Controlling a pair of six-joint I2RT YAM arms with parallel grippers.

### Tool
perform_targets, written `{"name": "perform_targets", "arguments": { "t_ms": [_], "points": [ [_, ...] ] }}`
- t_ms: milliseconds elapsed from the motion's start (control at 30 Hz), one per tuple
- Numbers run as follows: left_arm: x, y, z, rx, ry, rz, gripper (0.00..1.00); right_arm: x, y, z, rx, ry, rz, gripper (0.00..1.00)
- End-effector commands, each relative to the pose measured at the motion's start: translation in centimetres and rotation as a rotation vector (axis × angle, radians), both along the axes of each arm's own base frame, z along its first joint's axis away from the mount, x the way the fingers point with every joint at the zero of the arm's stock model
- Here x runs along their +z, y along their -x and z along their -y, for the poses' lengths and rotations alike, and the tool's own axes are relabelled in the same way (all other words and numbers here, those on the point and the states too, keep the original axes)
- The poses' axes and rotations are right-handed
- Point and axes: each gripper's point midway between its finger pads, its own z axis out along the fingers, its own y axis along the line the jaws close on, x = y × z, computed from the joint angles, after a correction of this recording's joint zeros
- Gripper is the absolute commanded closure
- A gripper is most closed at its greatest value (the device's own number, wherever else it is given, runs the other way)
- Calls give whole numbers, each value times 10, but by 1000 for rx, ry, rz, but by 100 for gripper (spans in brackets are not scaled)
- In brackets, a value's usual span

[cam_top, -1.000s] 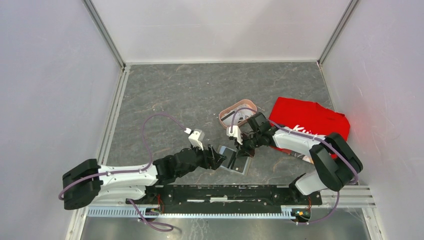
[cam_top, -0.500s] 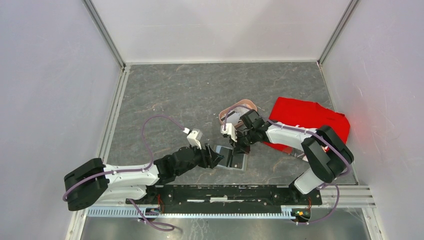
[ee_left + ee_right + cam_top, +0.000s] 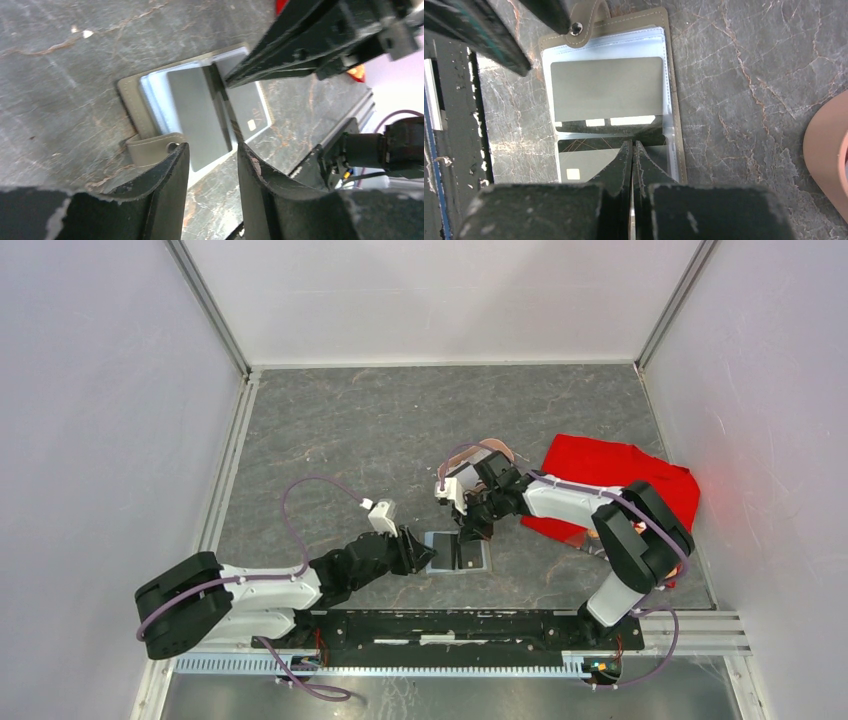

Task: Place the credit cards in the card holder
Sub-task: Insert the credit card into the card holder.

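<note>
The card holder (image 3: 478, 558) lies open and flat on the table, just in front of the arm bases. In the right wrist view its upper clear pocket holds a plain grey credit card (image 3: 606, 89). A second card with a chip (image 3: 584, 167) sits in the lower pocket. My right gripper (image 3: 632, 145) is shut, its tips pressing on the fold of the holder (image 3: 639, 17). I see nothing between its fingers. My left gripper (image 3: 212, 147) is open at the holder's strap tab (image 3: 155, 150), one finger over the stud.
A pink oval tray (image 3: 829, 145) stands just behind the holder, mostly hidden by the right arm in the top view. A red cloth (image 3: 620, 480) lies to the right. The black base rail (image 3: 450, 625) runs close in front of the holder.
The holder has slid left and now lies square. My right gripper followed it leftward, still shut. My left gripper's jaws have narrowed and the arm has drawn back a little.
</note>
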Motion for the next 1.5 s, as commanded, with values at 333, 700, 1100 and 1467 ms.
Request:
{"name": "perform_targets", "arguments": {
  "t_ms": [333,700,1100,1467],
  "points": [
    [-22,-16,-20,165,-86,-75,50,21,2,-17,-153,-91,-134,68],
    [-16,-11,-18,131,-31,-46,46,13,12,-14,-320,-123,-336,45],
    [-22,-10,-13,99,-23,-68,45,7,18,-20,-371,-134,-487,44],
    [-17,-10,-15,96,9,-59,46,24,12,-27,-247,-193,-402,42]
  ]
}}
